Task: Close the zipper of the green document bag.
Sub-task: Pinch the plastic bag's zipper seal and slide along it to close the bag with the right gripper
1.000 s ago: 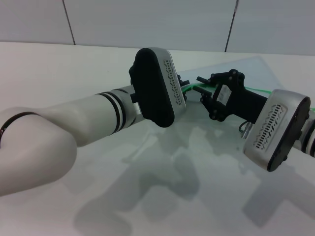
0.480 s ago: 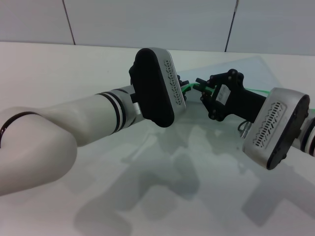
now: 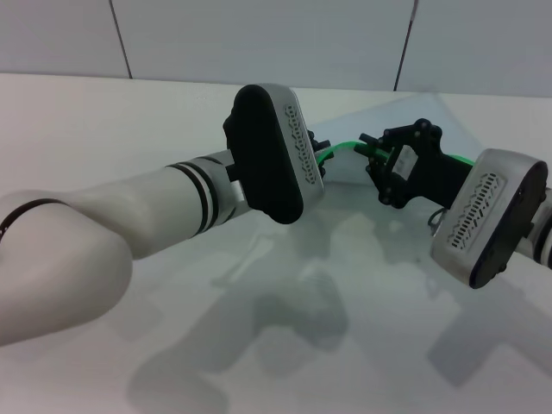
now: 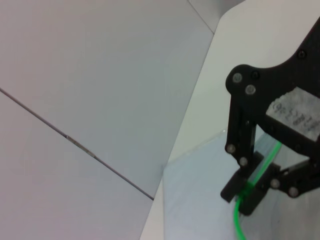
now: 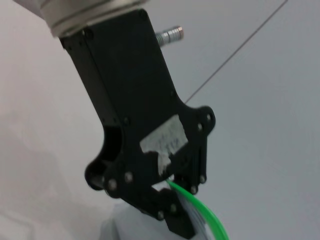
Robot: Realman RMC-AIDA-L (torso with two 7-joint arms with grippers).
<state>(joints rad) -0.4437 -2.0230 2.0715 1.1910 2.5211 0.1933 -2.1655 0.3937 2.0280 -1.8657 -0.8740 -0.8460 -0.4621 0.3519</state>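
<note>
The green document bag [image 3: 405,250] is held up off the white counter [image 3: 103,121] at its zipper edge, in the upper centre and right of the head frame. Its zipper [image 3: 338,148] runs along the bag's near edge, long axis left to right across the upper middle of the frame, lifted clear of the counter between the two arms. The left pincer [image 5: 172,212], at frame centre behind its wrist housing, is clamped on the zipper's left end. The right pincer [image 4: 244,192], just to the right, is closed on the zipper strip, presumably at the slider, which cannot be made out. The strip continues rightward behind the right arm. Judgement: closure depends on the right pincer travelling rightward along that axis while the left anchors the end.
</note>
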